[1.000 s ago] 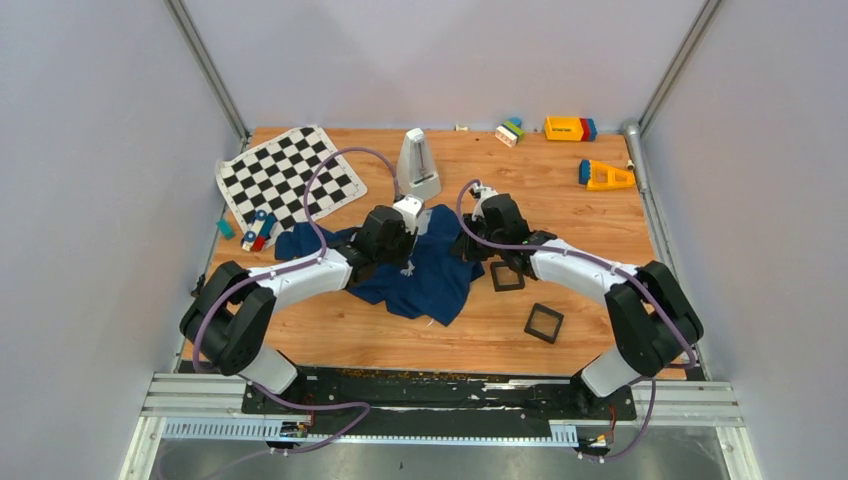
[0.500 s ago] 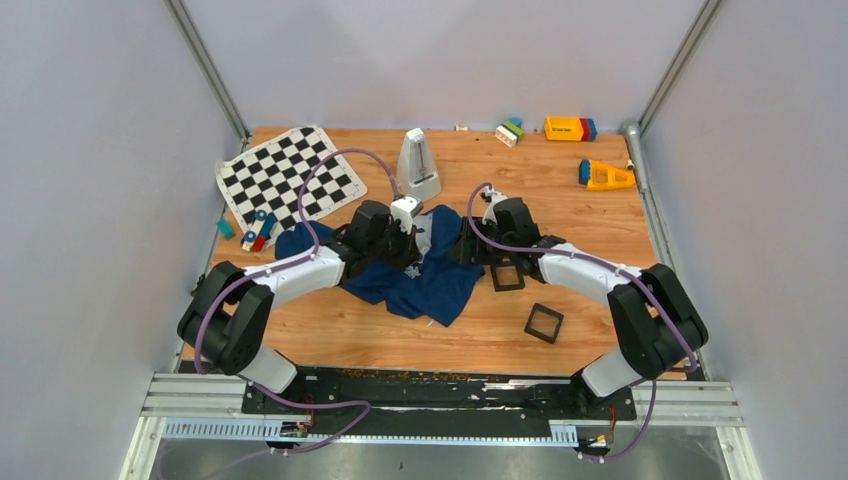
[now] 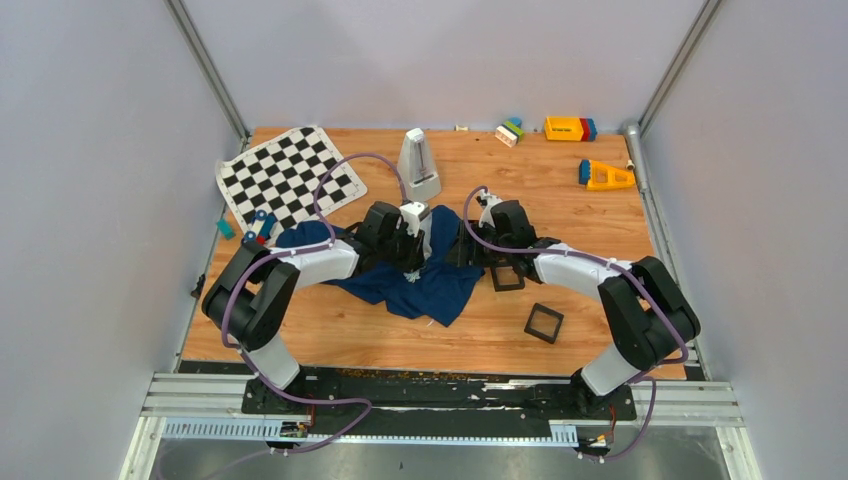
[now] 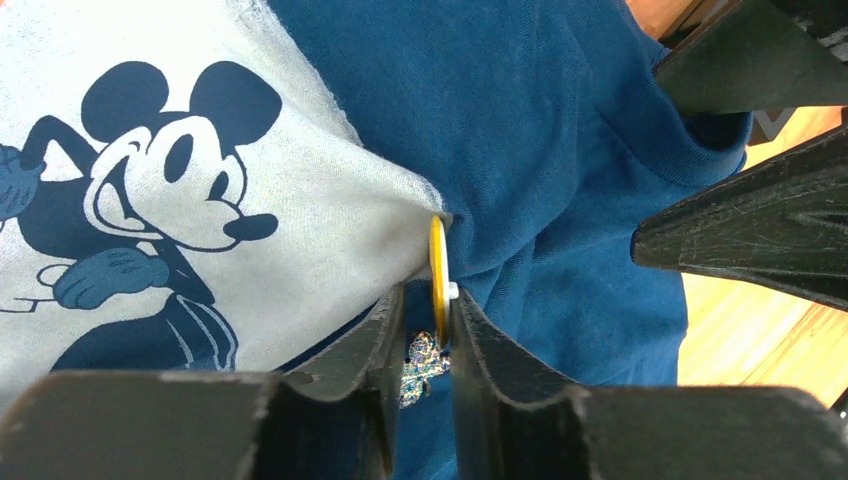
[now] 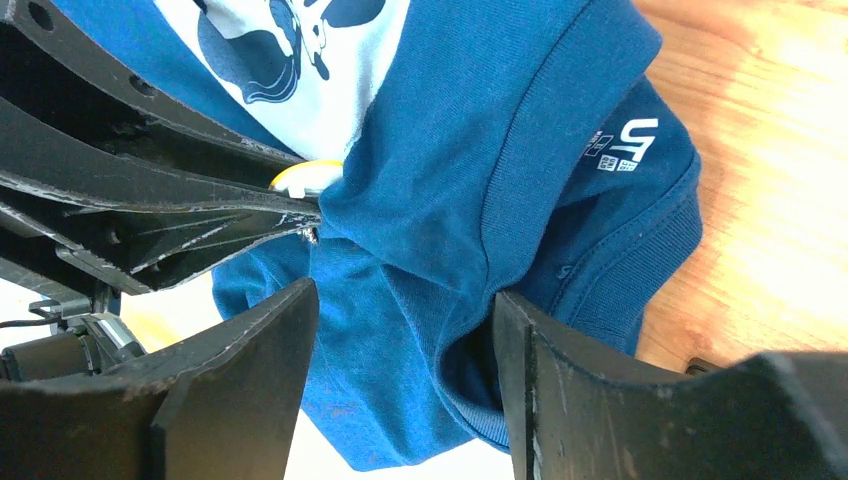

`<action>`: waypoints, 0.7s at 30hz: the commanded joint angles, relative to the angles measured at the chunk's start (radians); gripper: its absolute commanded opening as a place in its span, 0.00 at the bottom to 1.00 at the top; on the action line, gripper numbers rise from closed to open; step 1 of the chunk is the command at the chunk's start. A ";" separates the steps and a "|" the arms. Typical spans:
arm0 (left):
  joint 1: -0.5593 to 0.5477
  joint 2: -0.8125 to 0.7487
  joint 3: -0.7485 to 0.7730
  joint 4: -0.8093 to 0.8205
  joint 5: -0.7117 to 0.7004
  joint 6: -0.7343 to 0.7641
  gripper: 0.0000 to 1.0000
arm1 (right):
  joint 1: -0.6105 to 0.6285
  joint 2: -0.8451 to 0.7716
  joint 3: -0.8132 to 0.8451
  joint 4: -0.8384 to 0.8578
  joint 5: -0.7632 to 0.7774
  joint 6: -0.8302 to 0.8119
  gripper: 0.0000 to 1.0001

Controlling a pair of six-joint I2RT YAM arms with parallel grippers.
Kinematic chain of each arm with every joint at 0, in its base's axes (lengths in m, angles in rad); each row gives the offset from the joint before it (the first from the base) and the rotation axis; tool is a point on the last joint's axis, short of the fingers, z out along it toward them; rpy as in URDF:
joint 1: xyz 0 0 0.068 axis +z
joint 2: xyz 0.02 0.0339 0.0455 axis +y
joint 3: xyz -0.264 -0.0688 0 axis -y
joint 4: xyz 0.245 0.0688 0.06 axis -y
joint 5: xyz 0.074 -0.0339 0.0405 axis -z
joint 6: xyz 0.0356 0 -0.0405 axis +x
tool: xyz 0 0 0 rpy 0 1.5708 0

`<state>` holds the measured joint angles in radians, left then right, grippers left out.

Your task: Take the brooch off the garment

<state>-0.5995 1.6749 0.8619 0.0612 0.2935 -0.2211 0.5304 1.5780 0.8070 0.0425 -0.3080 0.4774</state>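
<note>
The garment is a navy T-shirt bunched mid-table, its grey-white Mickey patch facing the left wrist view. The brooch shows edge-on as a thin gold disc pinned at the patch's edge; a sliver of this brooch also appears in the right wrist view. My left gripper has its jaws a narrow way apart around the disc, which lies against the right finger with a gap on the other side. My right gripper is open, straddling a loose fold of the garment by the collar.
A chequered cloth lies back left, with a white wedge-shaped object behind the shirt. Two black square frames sit right of the shirt. Toy blocks rest at the back right, and a small toy at the left.
My right gripper has opened and let go of the shirt. My left gripper's jaws have parted slightly around the brooch, and the left arm has shifted a little rightward over the shirt.
</note>
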 commanded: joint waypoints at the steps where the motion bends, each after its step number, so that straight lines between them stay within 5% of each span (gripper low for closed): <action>1: -0.001 -0.013 0.025 0.019 -0.005 0.005 0.31 | 0.002 -0.001 0.029 0.043 -0.011 0.006 0.64; 7: -0.001 -0.007 0.032 -0.005 -0.008 0.005 0.32 | 0.002 0.000 0.032 0.040 -0.011 0.006 0.62; 12: 0.000 -0.059 -0.012 0.015 -0.012 0.000 0.43 | 0.002 -0.003 0.032 0.039 -0.008 0.007 0.63; 18: 0.009 -0.066 -0.020 0.012 0.002 -0.006 0.25 | 0.002 -0.001 0.032 0.039 -0.012 0.010 0.62; 21: 0.011 -0.075 -0.023 0.011 0.008 -0.005 0.27 | 0.002 0.000 0.034 0.038 -0.013 0.010 0.62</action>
<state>-0.5949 1.6451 0.8478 0.0486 0.2867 -0.2260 0.5304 1.5787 0.8070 0.0429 -0.3088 0.4782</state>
